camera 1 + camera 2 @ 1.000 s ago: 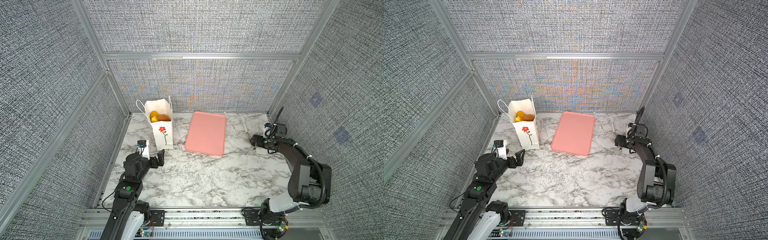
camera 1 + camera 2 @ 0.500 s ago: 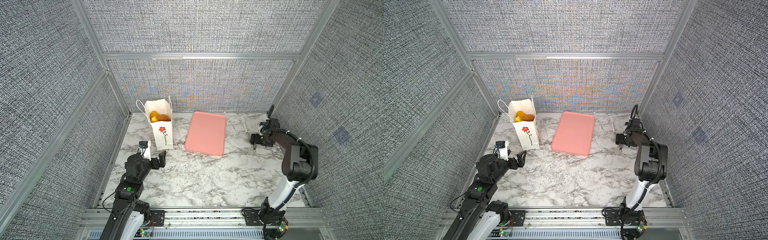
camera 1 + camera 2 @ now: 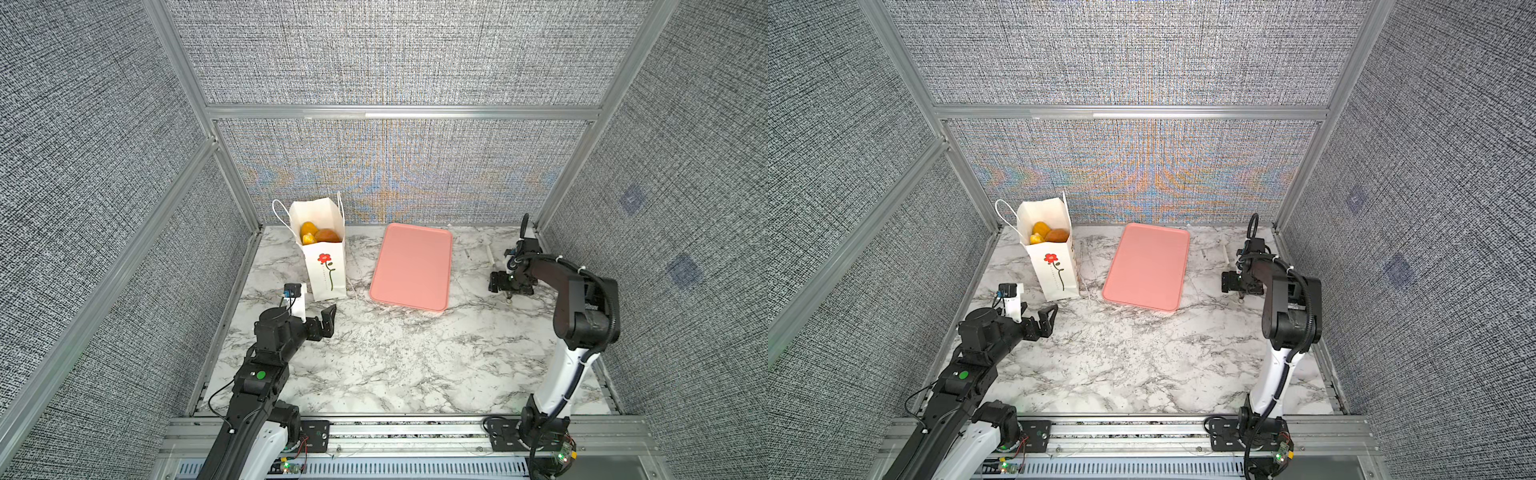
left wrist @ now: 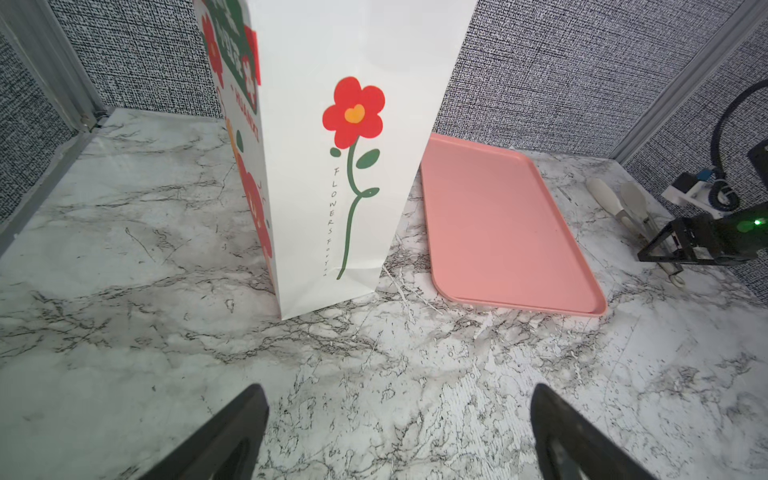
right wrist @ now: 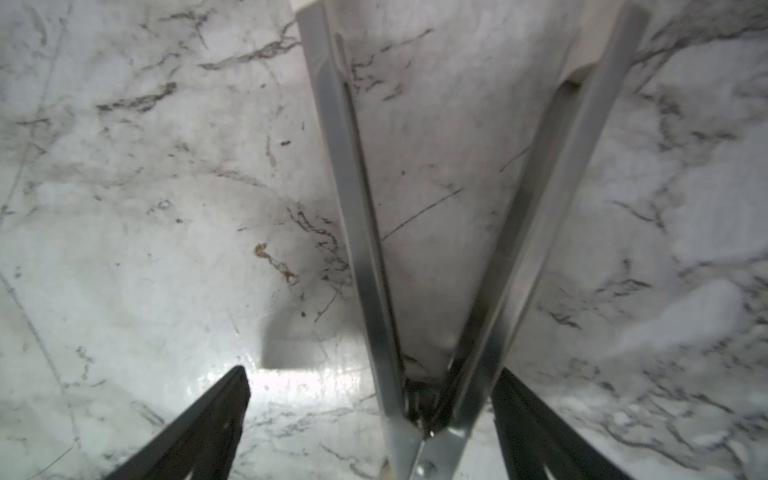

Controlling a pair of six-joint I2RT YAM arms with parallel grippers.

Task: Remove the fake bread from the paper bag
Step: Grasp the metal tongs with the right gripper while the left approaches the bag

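The paper bag stood upright at the far left of the marble table, its mouth open upward. The fake bread lay inside it, below the rim — three golden-brown pieces showed in both top views. Just right of the bag and apart from it lay a flat pink tray. Metal tongs with white tips lay at the far right, their arms splayed in a V on the marble. Grey woven panels closed the table in on the left, far and right sides.

The left gripper hovered close to the bag's near face with its jaws spread wide, gripping nothing. In the left wrist view the flower-printed wall of the bag rose straight ahead, so that wall stood between the fingers and the bread.

The right gripper hung low over the hinged end of the tongs with its jaws parted. The hinge sat between the two fingers, nearer to one than the other. They had not clamped on it, though I could not tell whether the nearer finger touched it.

Against a second before, the right arm's elbow had sunk and drawn in from the near right, while its gripper had come down over the tongs. The left gripper had barely shifted. Bag, bread and tray lay as before.
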